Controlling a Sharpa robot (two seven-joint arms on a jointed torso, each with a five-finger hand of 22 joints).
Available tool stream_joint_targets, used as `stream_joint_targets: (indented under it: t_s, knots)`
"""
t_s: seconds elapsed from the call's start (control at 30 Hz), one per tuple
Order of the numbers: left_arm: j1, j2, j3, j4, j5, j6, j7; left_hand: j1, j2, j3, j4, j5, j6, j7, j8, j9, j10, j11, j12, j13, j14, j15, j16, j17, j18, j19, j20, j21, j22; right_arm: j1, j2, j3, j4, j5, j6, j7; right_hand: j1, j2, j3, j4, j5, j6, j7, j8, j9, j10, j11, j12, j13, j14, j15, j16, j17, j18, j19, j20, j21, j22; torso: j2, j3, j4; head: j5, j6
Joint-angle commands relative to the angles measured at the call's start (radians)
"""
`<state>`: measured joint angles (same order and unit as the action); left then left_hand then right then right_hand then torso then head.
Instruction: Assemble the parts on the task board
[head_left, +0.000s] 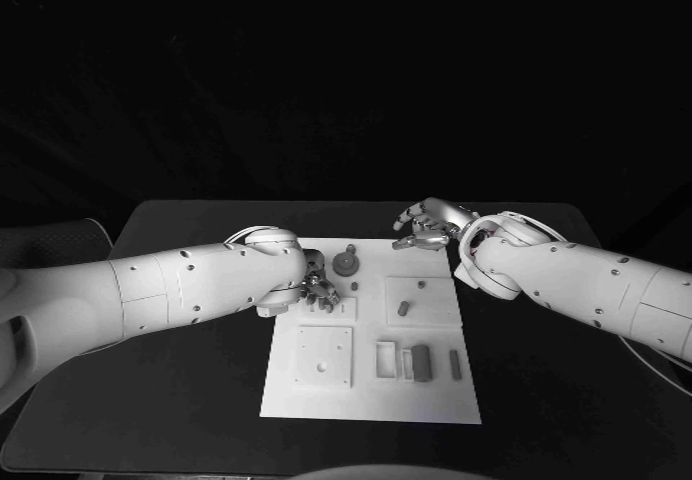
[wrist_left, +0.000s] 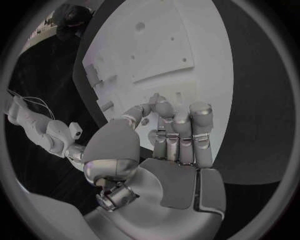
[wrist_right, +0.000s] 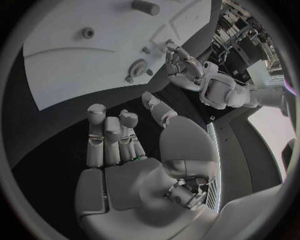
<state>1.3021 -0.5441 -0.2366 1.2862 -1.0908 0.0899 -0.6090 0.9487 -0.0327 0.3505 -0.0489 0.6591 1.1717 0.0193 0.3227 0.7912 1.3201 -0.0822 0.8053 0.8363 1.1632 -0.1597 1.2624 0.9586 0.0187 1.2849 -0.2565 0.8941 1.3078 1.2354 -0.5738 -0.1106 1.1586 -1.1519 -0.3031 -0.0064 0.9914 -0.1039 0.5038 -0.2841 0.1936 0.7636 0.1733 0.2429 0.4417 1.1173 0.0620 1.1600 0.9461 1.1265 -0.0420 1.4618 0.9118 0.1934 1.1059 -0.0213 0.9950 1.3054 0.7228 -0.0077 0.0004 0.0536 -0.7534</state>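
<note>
So, nearest to me on the task board (head_left: 369, 405) are the parts still lying flat: a square plate (head_left: 325, 355) on the left, and a row of small upright-looking slots and bars (head_left: 420, 362) to its right. The board itself sits in the middle of the dark surface (head_left: 173, 400).

A bit further out, my left robot hand (head_left: 315, 286) is down over the board's left side, fingers curled in close together. From the head view it looks like the fingertips are on or right at a small part there, but I honestly can't tell if I'm pinching anything. The left wrist view shows the fingers (wrist_left: 181, 130) bunched with the thumb tucked in close, with the board behind them, and the contact spot is hidden.

Just beyond that hand there's a round part (head_left: 346, 263) sitting on the board.

Furthest out, my right robot hand (head_left: 430, 224) hovers off the board's far right corner, fingers loosely spread, holding nothing. The right wrist view backs that up: bare palm, fingers (wrist_right: 112, 137) apart, and it also catches my left hand (wrist_right: 182, 67) across the board, plus a peg (wrist_right: 145, 6) standing near the far edge.
</note>
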Motion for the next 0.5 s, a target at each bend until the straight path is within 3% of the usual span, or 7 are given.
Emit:
stream_joint_targets:
  t_s: [0.03,0.5]
  knots:
    - [-0.006,0.006,-0.002,0.002,-0.010,-0.008,0.013,0.000,0.010,0.243,-0.238,0.004,0.005,0.001,-0.004,-0.001,-0.002,-0.006,0.004,0.000,-0.003,-0.024,0.006,-0.001,0.071,0.002,-0.012,0.006,0.021,0.000,0.001,0.000,0.002,0.000,0.013,0.004,-0.004,0.009,0.000,0.003,0.004,0.001,0.005,0.006,-0.001,-0.006,0.001,0.003,-0.001,-0.005,-0.002,-0.003,-0.001,0.068,0.001,-0.005,-0.004,0.001,0.001,-0.0003,-0.0003,-0.003,0.000]
    - [-0.007,0.003,-0.002,0.007,-0.038,-0.019,0.016,0.000,0.008,0.243,-0.238,0.007,0.003,0.000,0.003,0.001,-0.001,-0.008,0.009,-0.001,-0.001,-0.025,0.009,-0.004,0.072,0.003,-0.013,0.010,0.021,0.000,0.000,0.000,0.003,0.000,0.015,0.004,-0.005,0.009,0.000,0.004,0.005,0.001,0.005,0.007,-0.002,-0.006,0.001,0.003,-0.002,-0.005,-0.002,-0.003,-0.002,0.068,0.001,-0.004,-0.004,0.002,-0.001,-0.0003,0.0012,-0.004,-0.001]
